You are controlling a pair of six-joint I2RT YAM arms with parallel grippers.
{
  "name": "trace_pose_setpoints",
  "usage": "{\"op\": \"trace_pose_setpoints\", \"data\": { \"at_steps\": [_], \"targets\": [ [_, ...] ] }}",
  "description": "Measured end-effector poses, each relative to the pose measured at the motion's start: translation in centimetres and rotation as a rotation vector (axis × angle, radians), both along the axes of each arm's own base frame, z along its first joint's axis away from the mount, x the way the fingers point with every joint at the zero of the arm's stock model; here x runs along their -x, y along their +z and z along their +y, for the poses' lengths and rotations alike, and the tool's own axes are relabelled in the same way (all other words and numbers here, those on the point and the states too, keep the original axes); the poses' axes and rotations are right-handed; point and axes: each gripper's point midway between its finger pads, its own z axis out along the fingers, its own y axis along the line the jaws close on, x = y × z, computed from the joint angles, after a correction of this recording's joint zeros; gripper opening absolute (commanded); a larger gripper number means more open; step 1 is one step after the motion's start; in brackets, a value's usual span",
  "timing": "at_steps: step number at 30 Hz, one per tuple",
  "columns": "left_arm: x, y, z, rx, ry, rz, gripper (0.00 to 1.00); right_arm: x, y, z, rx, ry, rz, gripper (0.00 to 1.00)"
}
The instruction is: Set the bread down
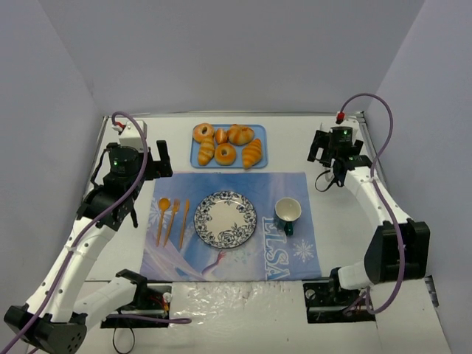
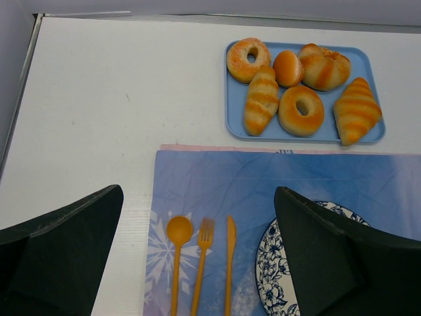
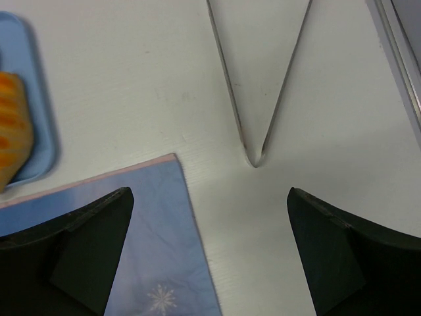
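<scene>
The left arm reaches up along the left side of the surface (image 1: 81,169), elbow bent, and its claw (image 1: 153,164) hangs above the far-left corner of the blue mat (image 1: 287,254), tilted toward the tray (image 1: 194,159). Its fingers (image 2: 72,243) are spread wide with nothing between them; its wrist camera looks down past them at the orange spoon (image 2: 178,232), fork (image 2: 204,234) and knife (image 2: 230,237) and the edge of the patterned plate (image 2: 266,276). The right arm stands folded on the right side, its claw (image 1: 326,151) up near the far-right corner, also wide apart and holding nothing, above bare white surface just off the mat's corner, with a thin V-shaped metal bar (image 3: 253,157) lying ahead of it. The bread (image 1: 252,153) lies at the right end of the tray, beside a donut (image 1: 225,153), well apart from both claws. Open surface runs between the tray's right rim and the right claw. A cup (image 1: 287,212) sits on the mat right of the plate.
</scene>
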Motion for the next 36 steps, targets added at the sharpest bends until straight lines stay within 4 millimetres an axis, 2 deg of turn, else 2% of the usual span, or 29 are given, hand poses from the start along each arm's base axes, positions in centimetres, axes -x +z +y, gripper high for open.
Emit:
{"op": "trace_pose_setpoints", "data": {
  "at_steps": [3, 10, 15, 20, 25, 36],
  "targets": [
    [0.0, 0.0, 0.0, 0.001, 0.002, 0.000, 0.97, -0.5, -1.7, -1.2, 0.014, -0.024, 0.055, 1.00],
    [-0.1, 0.0, 0.3, -0.001, 0.012, -0.001, 0.97, -3.7, -2.6, -2.9, 0.022, -0.058, 0.070, 1.00],
    [0.0, 0.1, 0.5, -0.004, 0.023, -0.005, 0.97, -5.2, -6.4, -3.3, 0.012, -0.032, 0.136, 1.00],
    [0.0, 0.2, 0.6, -0.006, 0.028, -0.007, 0.97, -5.7, -9.9, -4.8, -0.018, -0.050, 0.189, 1.00],
    [0.0, 0.2, 0.7, -0.007, 0.032, -0.009, 0.97, -6.2, -10.8, -6.1, -0.027, -0.074, 0.184, 1.00],
    [0.0, 0.3, 0.7, -0.006, 0.032, -0.010, 0.97, -7.1, -13.8, -5.7, -0.044, -0.061, 0.227, 1.00]
  ]
}}
